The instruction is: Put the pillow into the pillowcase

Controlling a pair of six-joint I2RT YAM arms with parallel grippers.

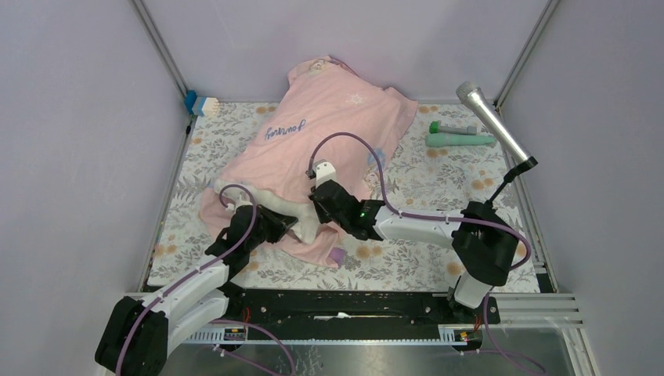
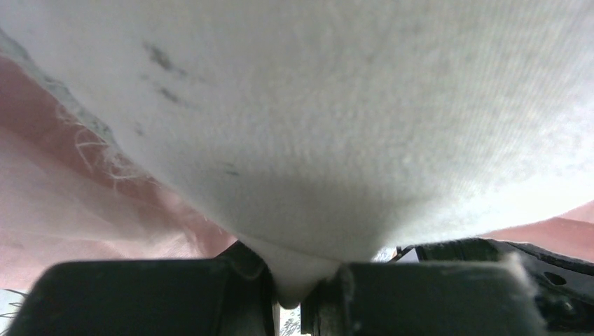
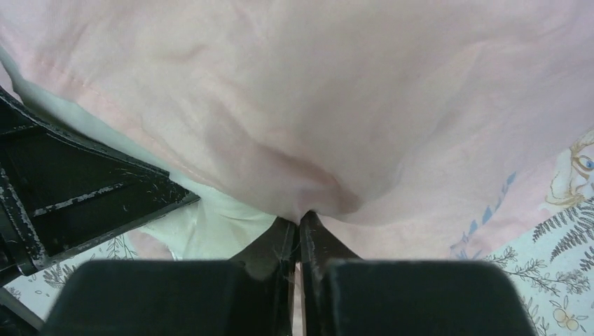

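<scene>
1. Left end effector pinches the pillow; right end effector pinches the pillowcase hem beside it.
2. We see the pillow mostly inside, long axis running away from both.

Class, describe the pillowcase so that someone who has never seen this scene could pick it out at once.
Start at the floral table cloth spread under everything. The biggest thing on it, stretching from the near edge toward the back, is the pillowcase. It alone is pale pink with dark cursive writing, unlike the off-white pillow poking from its near end.
</scene>
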